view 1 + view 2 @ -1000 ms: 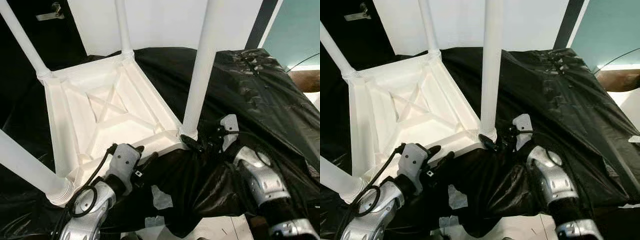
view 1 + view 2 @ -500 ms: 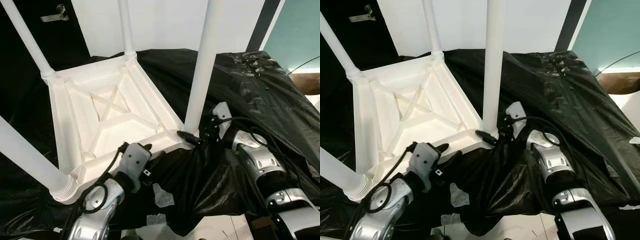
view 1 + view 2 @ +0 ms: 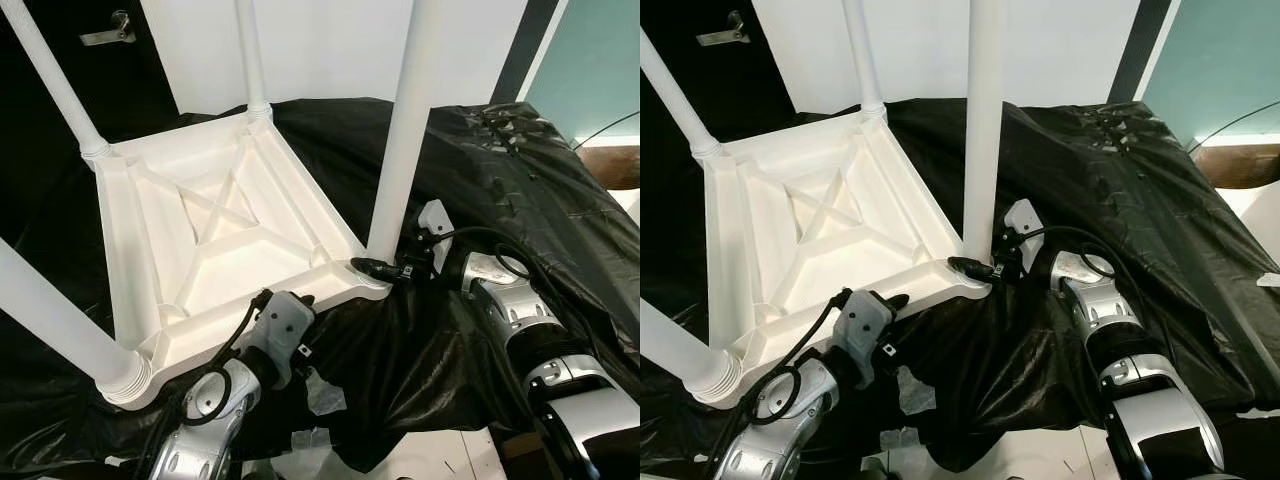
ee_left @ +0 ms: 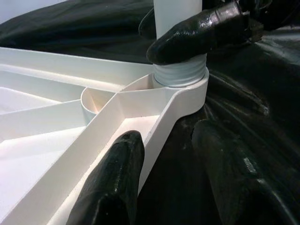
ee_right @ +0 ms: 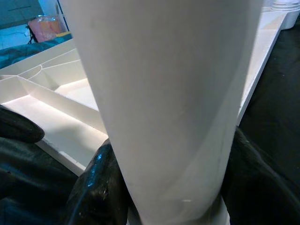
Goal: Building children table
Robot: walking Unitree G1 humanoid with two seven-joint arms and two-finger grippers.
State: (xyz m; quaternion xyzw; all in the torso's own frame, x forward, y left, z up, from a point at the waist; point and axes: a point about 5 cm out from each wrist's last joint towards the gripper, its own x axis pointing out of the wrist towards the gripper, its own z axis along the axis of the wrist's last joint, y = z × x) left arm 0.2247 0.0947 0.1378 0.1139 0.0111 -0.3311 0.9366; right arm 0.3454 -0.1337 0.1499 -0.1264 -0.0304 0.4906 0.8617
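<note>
A: Surface, room?
B: Black plastic sheet covers the whole work area; white wall behind it.
A: Table?
B: White table lies upside down on the sheet, four legs up.
A: Grippers?
B: Right gripper is clamped on the near leg at its base. Left gripper is spread, straddling the near rim.
A: Clearance?
B: Bare sheet right of the table.

All four table legs run past the frame's edge.
</note>
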